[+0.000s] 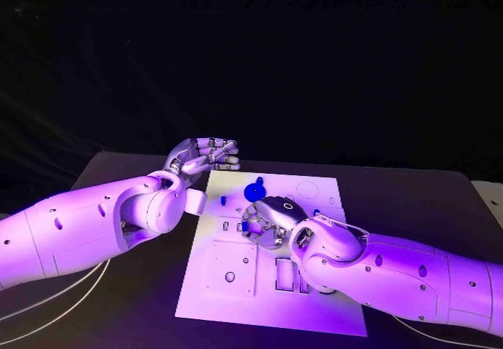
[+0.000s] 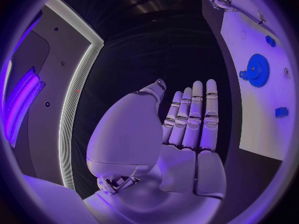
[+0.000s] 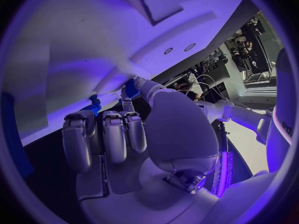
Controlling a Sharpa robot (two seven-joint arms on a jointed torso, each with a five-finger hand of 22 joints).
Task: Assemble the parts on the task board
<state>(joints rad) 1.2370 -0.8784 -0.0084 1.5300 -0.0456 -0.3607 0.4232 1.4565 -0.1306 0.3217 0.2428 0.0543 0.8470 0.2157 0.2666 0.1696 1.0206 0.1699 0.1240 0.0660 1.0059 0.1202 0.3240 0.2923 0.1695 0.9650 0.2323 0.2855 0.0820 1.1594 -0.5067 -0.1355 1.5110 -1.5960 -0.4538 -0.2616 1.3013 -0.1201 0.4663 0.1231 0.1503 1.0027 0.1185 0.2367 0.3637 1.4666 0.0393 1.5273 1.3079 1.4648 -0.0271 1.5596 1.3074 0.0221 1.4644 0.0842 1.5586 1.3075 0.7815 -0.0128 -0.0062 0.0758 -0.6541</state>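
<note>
Left hand (image 1: 204,155) empty, fingers apart; right hand (image 1: 270,222) seemingly pinches a blue part (image 3: 131,88) over the task board (image 1: 225,283).

Violet light floods the scene, brightest on the white task board (image 1: 275,254), which glares almost featureless near its middle. Beyond the task board the black table (image 1: 419,196) falls into near darkness, and the background is black. Both wrist views bend straight edges strongly toward their circular rims, where detail softens and darkens.
</note>
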